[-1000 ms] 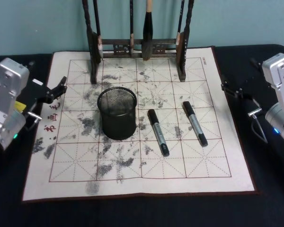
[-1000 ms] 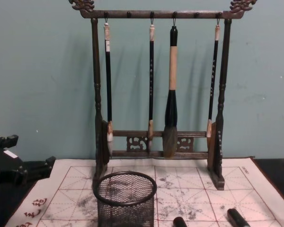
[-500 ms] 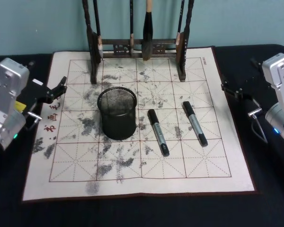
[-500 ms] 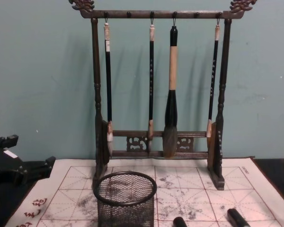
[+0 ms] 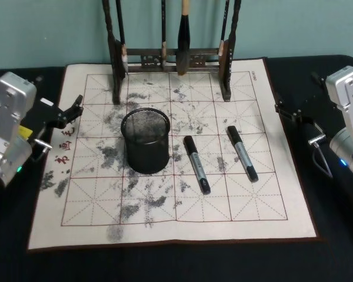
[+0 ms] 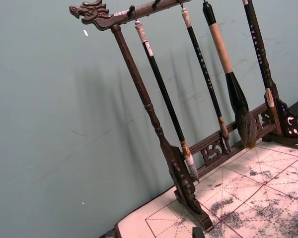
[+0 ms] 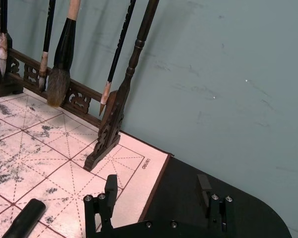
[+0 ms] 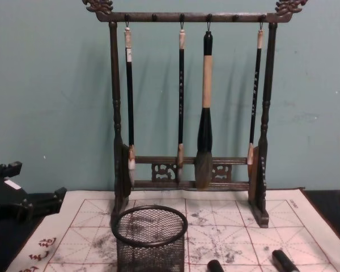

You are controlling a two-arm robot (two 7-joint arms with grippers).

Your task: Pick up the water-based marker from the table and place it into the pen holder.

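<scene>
Two black markers with grey labels lie on the ink-stained grid mat (image 5: 94, 205), one (image 5: 196, 164) just right of the pen holder and another (image 5: 242, 153) further right. Their ends also show in the chest view (image 8: 215, 265) (image 8: 283, 259). The pen holder (image 5: 145, 141) (image 8: 150, 238), a black mesh cup, stands upright and looks empty at the mat's middle left. My left gripper (image 5: 75, 108) (image 8: 34, 182) hangs open off the mat's left edge. Beyond the mat's right edge, my right gripper (image 5: 294, 103) (image 7: 157, 186) is open and holds nothing.
A tall dark wooden brush rack (image 5: 170, 53) (image 8: 187, 113) with several hanging brushes stands along the mat's far edge, in front of a teal wall. Black tabletop (image 5: 165, 261) surrounds the mat.
</scene>
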